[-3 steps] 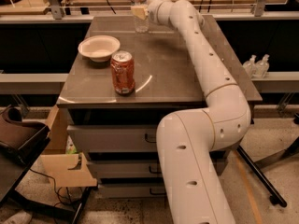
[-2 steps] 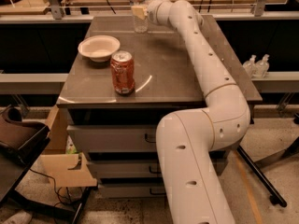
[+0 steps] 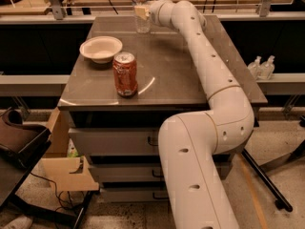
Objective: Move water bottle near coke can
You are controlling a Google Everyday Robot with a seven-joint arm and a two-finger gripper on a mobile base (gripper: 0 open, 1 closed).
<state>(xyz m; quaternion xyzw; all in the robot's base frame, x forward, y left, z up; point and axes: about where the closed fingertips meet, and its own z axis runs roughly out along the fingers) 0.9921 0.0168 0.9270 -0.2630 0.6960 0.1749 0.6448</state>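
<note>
Cardboard flap (image 3: pixel 64 171) sits low at the far left, down beside the drawers (image 3: pixel 114 142) under the tabletop (image 3: pixel 162 56). Up on the grey surface, the white bowl (image 3: pixel 101 49) comes first, upright near the left edge. Just in front of it and a touch to the right is the coke can (image 3: pixel 125 74), upright with its silver top showing, close to the front edge. It is near the bowl, though I cannot tell whether the two touch.

Moving right and farther back, there is the water bottle (image 3: pixel 142 25), clear plastic, upright at the far edge of the tabletop. It is well apart from the can, with bare surface between them. My pincer (image 3: pixel 141 12) is right there on it, closed around the bottle and reaching in from the right. Whether the bottle's base rests on the surface or hangs just above it, I cannot tell.

From the pincer my white arm (image 3: pixel 209 66) runs right and toward the camera, across the right half of the tabletop, then bends down past the front edge. Far right, beyond the tabletop, two small pale pump bottles (image 3: pixel 262 67) stand side by side on a ledge.
</note>
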